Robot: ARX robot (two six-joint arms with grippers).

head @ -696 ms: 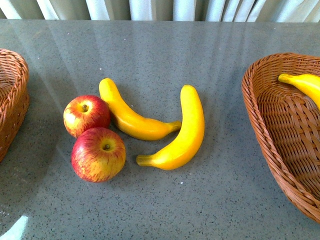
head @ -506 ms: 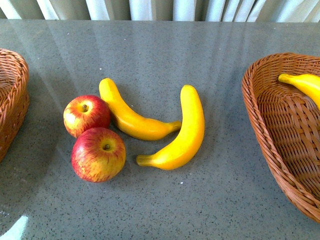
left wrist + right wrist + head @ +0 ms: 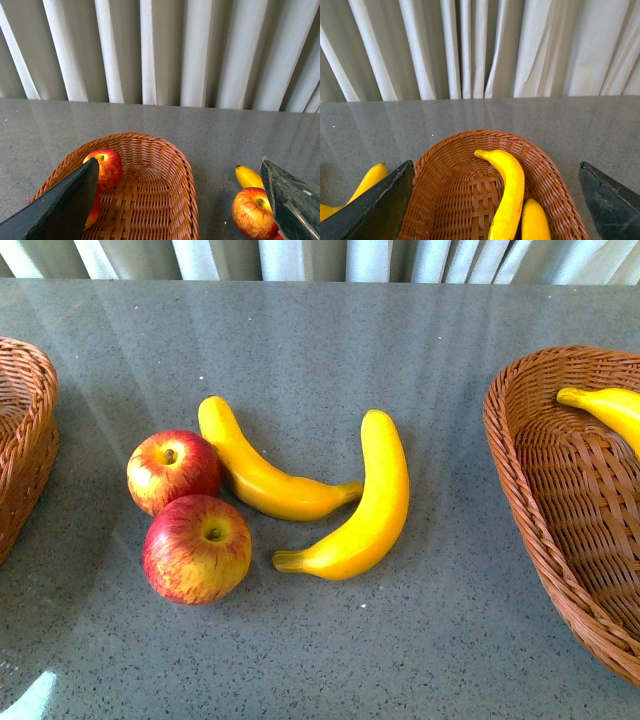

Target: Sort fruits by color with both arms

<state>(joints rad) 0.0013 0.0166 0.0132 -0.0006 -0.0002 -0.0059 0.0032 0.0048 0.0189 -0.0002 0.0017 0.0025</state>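
Note:
Two red apples streaked with yellow [image 3: 173,471] [image 3: 197,548] touch each other on the grey table. Beside them lie two yellow bananas [image 3: 262,476] [image 3: 370,505]. Neither arm shows in the front view. My left gripper [image 3: 178,165] is open and empty above the left basket [image 3: 167,200], which holds one apple [image 3: 106,167] and a second apple [image 3: 92,212] half hidden by a finger [image 3: 65,210]. My right gripper [image 3: 496,165] hangs open and empty over the right basket [image 3: 445,200], where two bananas [image 3: 510,195] [image 3: 535,220] lie.
The wicker baskets stand at the table's left edge [image 3: 25,430] and right edge [image 3: 540,490]. A banana [image 3: 610,410] shows in the right one. Pale curtains [image 3: 300,258] hang behind the table. A table apple [image 3: 254,212] and a banana tip [image 3: 248,176] show beside the left basket.

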